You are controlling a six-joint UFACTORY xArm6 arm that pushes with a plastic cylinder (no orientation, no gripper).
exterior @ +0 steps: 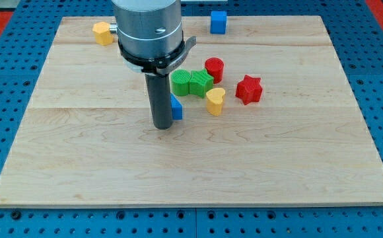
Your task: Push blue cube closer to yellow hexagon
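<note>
The blue cube (218, 21) stands at the view's top edge of the wooden board, right of centre. The yellow hexagon (102, 32) lies at the top left. My tip (162, 125) rests on the board near the middle, far below both of them. A second small blue block (177, 108) touches the rod's right side and is partly hidden by it; I cannot make out its shape. The arm's grey body covers the board between the hexagon and the cube.
Right of the rod is a cluster: two green blocks (181, 82) (201, 82), a red cylinder (214, 67), a yellow heart (215, 100) and a red star (248, 89). The board (79, 165) lies on a blue pegboard.
</note>
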